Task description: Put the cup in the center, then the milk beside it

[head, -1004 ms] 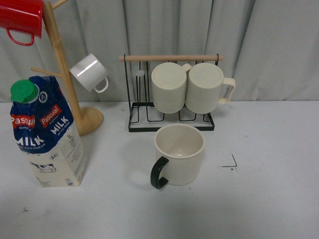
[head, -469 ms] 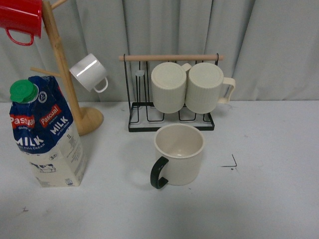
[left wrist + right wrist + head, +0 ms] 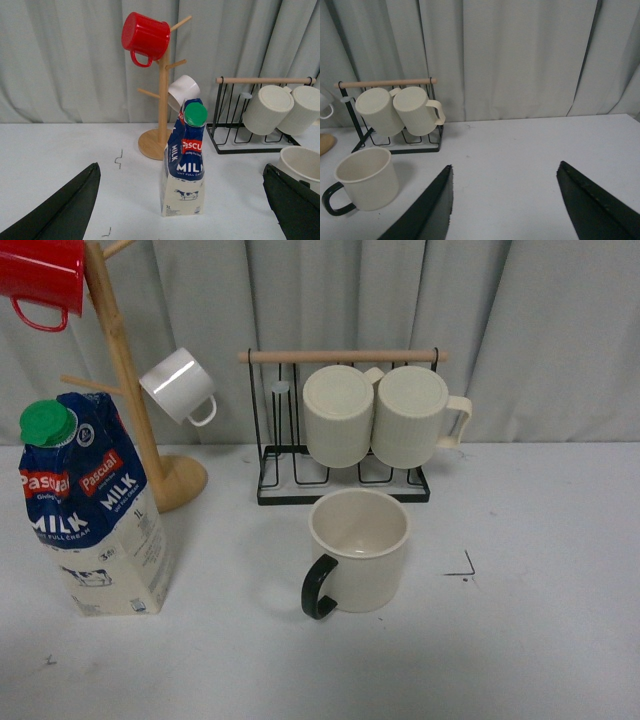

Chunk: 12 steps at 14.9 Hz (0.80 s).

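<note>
The cup, a smooth cream mug with a black handle, stands upright mid-table in front of the wire rack. It also shows in the right wrist view, and its rim in the left wrist view. The milk, a blue and cream Pascual carton with a green cap, stands upright at the table's left. In the left wrist view the milk stands between the jaws' lines, some way ahead. My left gripper is open and empty. My right gripper is open and empty over bare table, the cup off to one side. Neither arm shows in the front view.
A black wire rack with a wooden bar holds two ribbed cream mugs behind the cup. A wooden mug tree at back left carries a red mug and a small white mug. A grey curtain hangs behind the table.
The milk carton has not moved. The cup and everything else stay put.
</note>
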Motion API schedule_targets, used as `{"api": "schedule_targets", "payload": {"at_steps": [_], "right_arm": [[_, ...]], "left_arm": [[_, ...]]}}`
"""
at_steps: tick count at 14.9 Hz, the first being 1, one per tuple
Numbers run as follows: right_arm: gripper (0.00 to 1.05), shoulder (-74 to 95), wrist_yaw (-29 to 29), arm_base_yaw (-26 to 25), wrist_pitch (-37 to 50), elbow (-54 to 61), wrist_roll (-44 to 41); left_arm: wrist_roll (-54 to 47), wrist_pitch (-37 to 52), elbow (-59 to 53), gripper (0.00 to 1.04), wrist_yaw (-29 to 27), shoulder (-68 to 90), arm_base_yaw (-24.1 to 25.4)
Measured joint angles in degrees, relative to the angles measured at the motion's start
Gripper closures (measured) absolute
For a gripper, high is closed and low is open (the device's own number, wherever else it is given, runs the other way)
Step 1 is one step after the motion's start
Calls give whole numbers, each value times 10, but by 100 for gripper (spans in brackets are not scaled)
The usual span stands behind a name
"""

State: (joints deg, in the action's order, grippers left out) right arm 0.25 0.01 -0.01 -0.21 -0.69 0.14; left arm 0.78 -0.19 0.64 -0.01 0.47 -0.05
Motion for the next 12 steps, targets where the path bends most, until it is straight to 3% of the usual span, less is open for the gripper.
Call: {"api": "schedule_targets", "payload": {"at_steps": [1,2,3,4,8,11,12], "right_arm": [[34,0,0,0,0,0,0],[21,0,0,0,0,0,0],[10,0,-1,0,1,0,0],[5,0,0,0,0,0,0],[6,0,0,0,0,0,0],[6,0,0,0,0,0,0],[6,0,0,0,0,0,0]], "left_arm": [[1,-8,1,7,-3,2,0],[30,-130,56,7,-46,80,-7],[53,-139,103,7,-47,186,12],[65,-86,139,7,-40,267,34],[62,119,270,7,-1,548,49],[45,183,375,7,28,710,44],[33,181,401,7,70,756,37]]}}
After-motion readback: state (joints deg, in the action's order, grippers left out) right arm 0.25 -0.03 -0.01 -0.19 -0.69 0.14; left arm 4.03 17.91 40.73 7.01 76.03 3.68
